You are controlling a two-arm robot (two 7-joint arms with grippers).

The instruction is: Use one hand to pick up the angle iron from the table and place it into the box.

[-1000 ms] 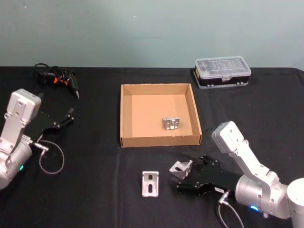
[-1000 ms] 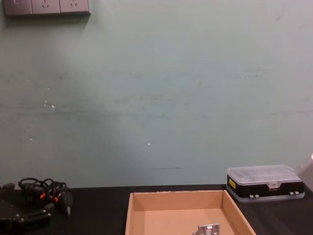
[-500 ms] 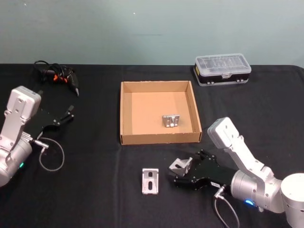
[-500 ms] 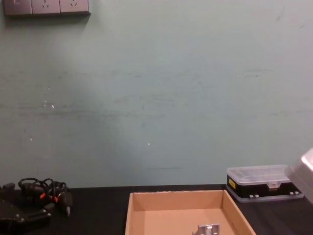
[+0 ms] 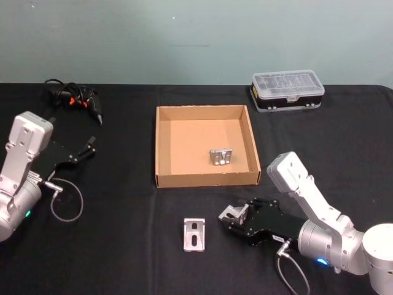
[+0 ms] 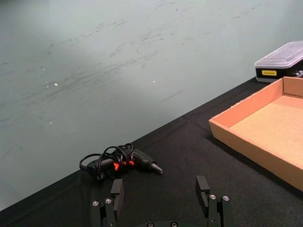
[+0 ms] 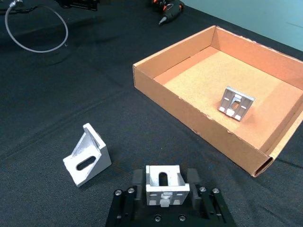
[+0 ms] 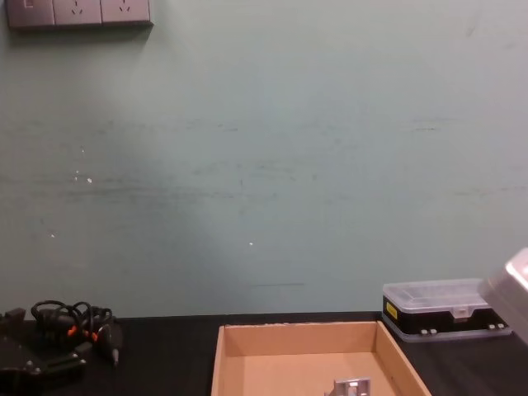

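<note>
Right wrist view puts the angle iron (image 7: 163,187) squarely between the jaws of your right gripper (image 7: 164,178), which pinch it from both sides, slotted face up. From the head view, that gripper (image 5: 239,219) sits low at the near right of the desk (image 5: 123,258), short of the box; whether the piece has left the surface, you cannot tell. Just beside it toward your left, a second angle iron (image 5: 194,235) stands on the desk, apart from the jaws.

Farther out, the tan box (image 5: 158,147) lies at the middle of the desk with a third angle iron (image 5: 220,157) tilted on its floor, nearer its right wall.

Your left gripper (image 5: 85,152) is parked at the left edge of the desk, level with the box and well apart from it, jaws spread wide with nothing between them.

At the far edge, a black cable bundle (image 5: 72,98) with orange bits lies to the left, and a black plastic case (image 5: 287,91) with a clear lid to the right.
</note>
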